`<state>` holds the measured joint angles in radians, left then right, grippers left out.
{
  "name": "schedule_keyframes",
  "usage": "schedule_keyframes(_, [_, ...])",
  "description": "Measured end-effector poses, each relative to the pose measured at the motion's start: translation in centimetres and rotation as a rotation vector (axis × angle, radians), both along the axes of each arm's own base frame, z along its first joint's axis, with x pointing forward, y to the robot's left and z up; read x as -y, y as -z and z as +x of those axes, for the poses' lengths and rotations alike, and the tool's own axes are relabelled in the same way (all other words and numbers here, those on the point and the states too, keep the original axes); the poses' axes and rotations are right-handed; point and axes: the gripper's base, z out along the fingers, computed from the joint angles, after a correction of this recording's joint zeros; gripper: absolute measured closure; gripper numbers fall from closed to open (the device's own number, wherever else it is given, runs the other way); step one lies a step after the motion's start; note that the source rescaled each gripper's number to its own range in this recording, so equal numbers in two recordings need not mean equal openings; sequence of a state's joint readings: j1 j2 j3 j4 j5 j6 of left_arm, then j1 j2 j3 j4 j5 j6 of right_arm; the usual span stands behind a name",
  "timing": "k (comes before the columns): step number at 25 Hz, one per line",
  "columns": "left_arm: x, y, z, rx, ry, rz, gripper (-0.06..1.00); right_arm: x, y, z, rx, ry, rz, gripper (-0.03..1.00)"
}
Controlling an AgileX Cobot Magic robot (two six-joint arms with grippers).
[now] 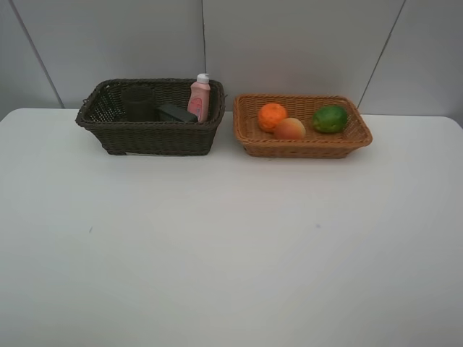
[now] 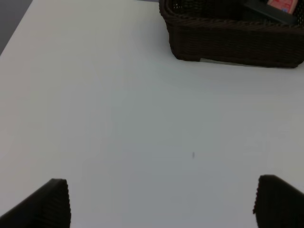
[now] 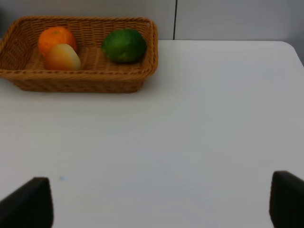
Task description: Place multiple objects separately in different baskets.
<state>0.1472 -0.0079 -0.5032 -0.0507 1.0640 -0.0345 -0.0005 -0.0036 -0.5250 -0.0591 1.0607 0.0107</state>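
Table: a plain white table (image 1: 217, 253) carries two wicker baskets side by side along its far edge, near each other but apart.
Dark brown basket: the deeper one (image 1: 148, 134), on the left in the high view; its front wall also shows in the left wrist view (image 2: 232, 42).
Inside the dark basket: a pink bottle with white cap (image 1: 199, 99) stands upright against the right end wall; a black rectangular bottle (image 1: 176, 113) lies tilted just beside it; an opaque black cup (image 1: 137, 103) stands toward the left, dark against the weave.
Light tan basket: the shallower one (image 1: 304, 147), on the right; the right wrist view shows it whole (image 3: 80, 80).
Inside the tan basket: an orange (image 1: 272, 116) at the left, a red-yellow peach-like fruit (image 1: 289, 129) touching it in front, and a green round fruit (image 1: 330, 119) apart toward the right end.
Left gripper (image 2: 161, 202): fingers spread wide with nothing between them — only bare table below, short of the dark basket.
Right gripper (image 3: 161, 204): fingers likewise spread wide and holding nothing — over bare table, well short of the tan basket.
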Motion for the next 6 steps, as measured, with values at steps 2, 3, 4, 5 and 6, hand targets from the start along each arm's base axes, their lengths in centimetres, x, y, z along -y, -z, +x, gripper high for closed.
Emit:
schedule_keyframes(2, [0.00,0.00,0.00,0.000,0.000,0.000,-0.06,0.00,0.00,0.00,0.000,0.000,0.000,-0.03])
schedule_keyframes(3, [0.00,0.00,0.00,0.000,0.000,0.000,-0.06,0.00,0.00,0.00,0.000,0.000,0.000,-0.03])
schedule_keyframes(4, [0.00,0.00,0.00,0.000,0.000,0.000,-0.06,0.00,0.00,0.00,0.000,0.000,0.000,-0.03])
schedule_keyframes(5, [0.00,0.00,0.00,0.000,0.000,0.000,-0.06,0.00,0.00,0.00,0.000,0.000,0.000,-0.03])
schedule_keyframes(6, [0.00,0.00,0.00,0.000,0.000,0.000,-0.06,0.00,0.00,0.00,0.000,0.000,0.000,-0.03])
